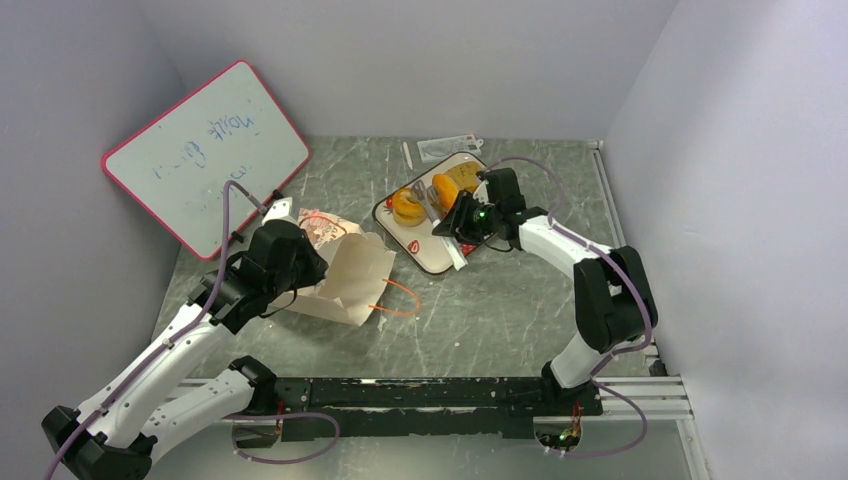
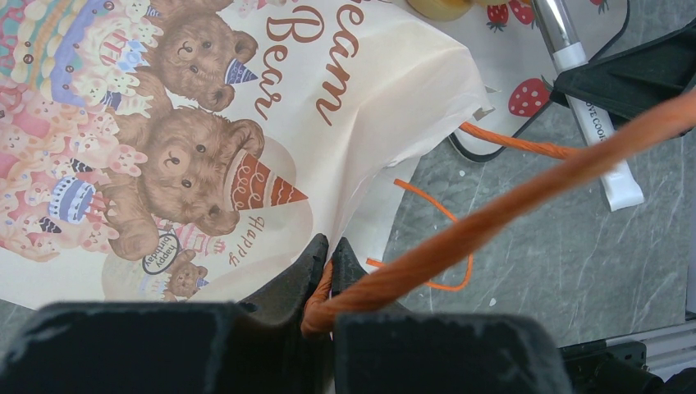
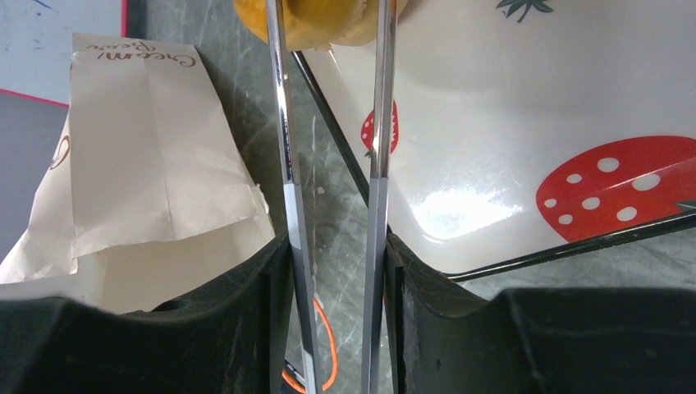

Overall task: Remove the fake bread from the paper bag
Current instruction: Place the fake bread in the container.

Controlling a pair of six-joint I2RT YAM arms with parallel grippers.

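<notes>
The paper bag [image 1: 345, 282] lies on its side on the table, mouth toward the tray; its bear-printed face [image 2: 205, 123] fills the left wrist view. My left gripper [image 2: 330, 250] is shut on the bag's orange cord handle [image 2: 509, 205]. My right gripper [image 3: 336, 246] is shut on metal tongs [image 3: 283, 164], one arm against each finger. The tong tips straddle a golden piece of fake bread [image 3: 320, 25] on the strawberry-print tray [image 3: 509, 189]. Three fake breads [image 1: 406, 207] [image 1: 445, 188] [image 1: 466, 176] sit on the tray. I cannot see inside the bag.
A pink-framed whiteboard [image 1: 200, 160] leans at the back left. A clear plastic wrapper [image 1: 448, 148] lies behind the tray. The second cord handle [image 1: 400, 298] loops on the table by the bag's mouth. Grey walls close in on three sides.
</notes>
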